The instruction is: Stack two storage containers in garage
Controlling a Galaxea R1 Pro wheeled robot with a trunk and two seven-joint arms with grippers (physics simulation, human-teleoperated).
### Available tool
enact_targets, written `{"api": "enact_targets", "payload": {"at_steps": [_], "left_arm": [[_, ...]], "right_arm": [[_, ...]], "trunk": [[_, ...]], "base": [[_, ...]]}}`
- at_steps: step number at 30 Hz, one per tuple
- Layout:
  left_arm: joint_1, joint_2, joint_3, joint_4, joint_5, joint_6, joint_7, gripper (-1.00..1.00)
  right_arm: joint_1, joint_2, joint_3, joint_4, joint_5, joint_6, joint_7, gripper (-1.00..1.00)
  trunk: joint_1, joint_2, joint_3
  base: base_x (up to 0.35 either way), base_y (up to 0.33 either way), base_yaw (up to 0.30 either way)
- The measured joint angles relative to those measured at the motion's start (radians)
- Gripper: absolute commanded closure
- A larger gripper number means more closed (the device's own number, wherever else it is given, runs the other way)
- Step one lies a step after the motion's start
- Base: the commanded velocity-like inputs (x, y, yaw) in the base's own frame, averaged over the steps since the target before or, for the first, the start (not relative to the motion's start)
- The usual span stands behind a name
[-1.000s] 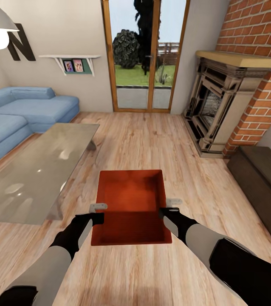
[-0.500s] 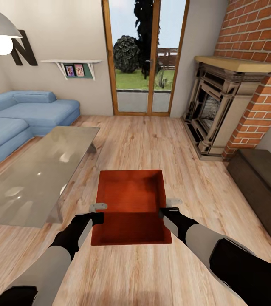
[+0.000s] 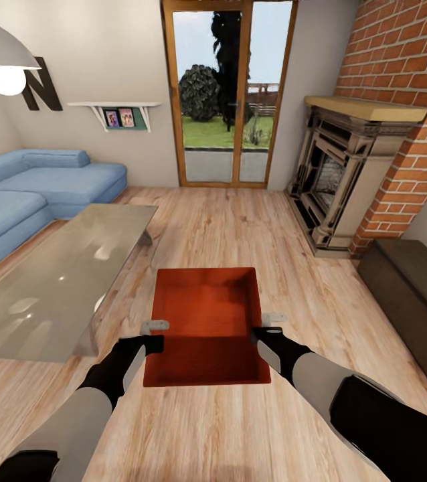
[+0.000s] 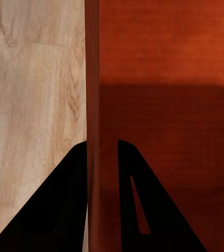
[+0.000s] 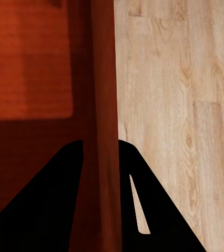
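One orange-red storage container (image 3: 207,304) hangs level over the living room's wood plank floor (image 3: 240,221), held between both arms. My left gripper (image 3: 154,335) is shut on its left wall (image 4: 92,105), one finger inside and one outside. My right gripper (image 3: 262,329) is shut the same way on its right wall (image 5: 102,79). The bin is open-topped with nothing in it. The left gripper (image 4: 102,144) and right gripper (image 5: 100,143) each straddle a rim. The second container, the garage and the concrete floor are out of view.
A glass-topped table (image 3: 59,268) stands close on the left, with the blue sofa (image 3: 39,187) behind it. The brick fireplace (image 3: 347,174) and a dark low bench (image 3: 414,294) line the right side. Glazed patio doors (image 3: 227,94) are straight ahead.
The whole room has slid lower in the head view, so the camera has moved. The container stays fixed between both grippers.
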Motion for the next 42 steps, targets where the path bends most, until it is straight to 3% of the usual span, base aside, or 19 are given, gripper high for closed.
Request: {"api": "enact_targets", "payload": {"at_steps": [42], "left_arm": [[0.000,-0.001,0.000,0.002,0.002,0.000,0.002,1.00]], "right_arm": [[0.000,-0.001,0.001,0.000,-0.001,0.002,0.000,1.00]], "trunk": [[0.000,0.000,0.066]], "base": [[0.000,0.000,0.000]]}}
